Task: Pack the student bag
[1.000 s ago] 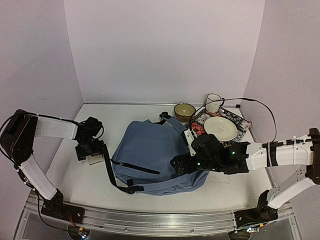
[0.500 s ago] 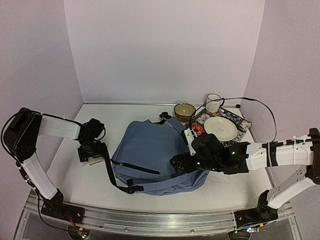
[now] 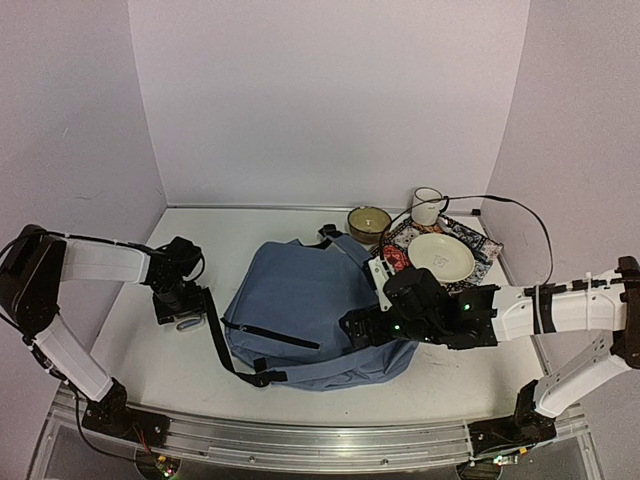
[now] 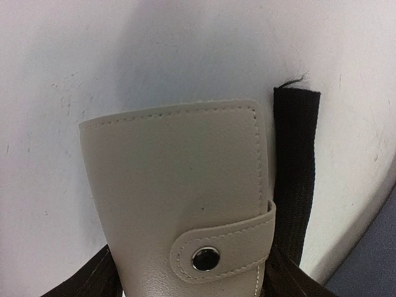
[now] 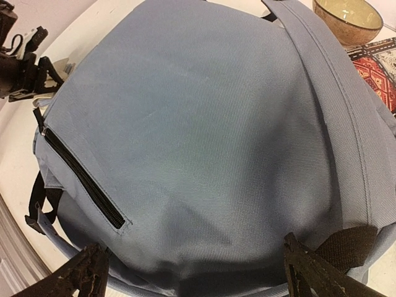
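the student bag (image 3: 305, 310) lay flat near the middle of the table (image 3: 300, 410), slate-blue, with its zipped pocket facing up. a black strap (image 3: 215, 340) looped off its left side toward the near edge. my right gripper (image 3: 356, 328) was at the bag's near right corner, its jaws spread wide with nothing clamped. through the right wrist camera the blue fabric filled the space between the two fingertips (image 5: 86, 272), and i couldn't tell whether they touched the cloth.

my left gripper (image 3: 181, 318) was off to the bag's left, apart from the bag's body but just beside the strap. a cream snap-button case (image 4: 179, 198) was held between its fingers, tipped up off the table, with the strap running along the case's right edge.

behind the bag on the right stood a bowl (image 3: 369, 223), a mug (image 3: 428, 206), and a plate (image 3: 441, 257) on a patterned cloth (image 3: 487, 250).
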### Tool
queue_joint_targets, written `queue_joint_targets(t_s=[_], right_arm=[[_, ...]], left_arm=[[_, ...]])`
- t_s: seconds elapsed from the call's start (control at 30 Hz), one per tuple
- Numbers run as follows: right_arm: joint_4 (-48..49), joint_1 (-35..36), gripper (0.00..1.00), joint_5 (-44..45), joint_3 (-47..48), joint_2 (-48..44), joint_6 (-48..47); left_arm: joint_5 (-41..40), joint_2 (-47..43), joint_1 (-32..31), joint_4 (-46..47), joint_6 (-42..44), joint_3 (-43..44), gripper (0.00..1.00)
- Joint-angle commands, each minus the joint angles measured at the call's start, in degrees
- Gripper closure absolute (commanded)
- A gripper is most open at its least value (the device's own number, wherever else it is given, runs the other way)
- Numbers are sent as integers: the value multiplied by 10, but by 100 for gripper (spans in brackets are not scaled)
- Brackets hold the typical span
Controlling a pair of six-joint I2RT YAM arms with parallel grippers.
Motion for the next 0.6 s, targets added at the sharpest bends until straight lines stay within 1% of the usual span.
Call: queue_joint_targets(t_s=[0.0, 0.17, 0.4, 0.57], right_arm=[[0, -1, 2, 0, 15, -15, -8], [1, -1, 2, -18, 34, -12, -12], [17, -1, 2, -64, 89, 23, -14], [42, -1, 2, -104, 138, 68, -3]], left_arm=[[-8, -61, 3, -32, 4, -10, 27], [9, -118, 2, -38, 9, -13, 27], [75, -206, -4, -33, 46, -1, 27], [100, -260, -52, -17, 48, 8, 27]])
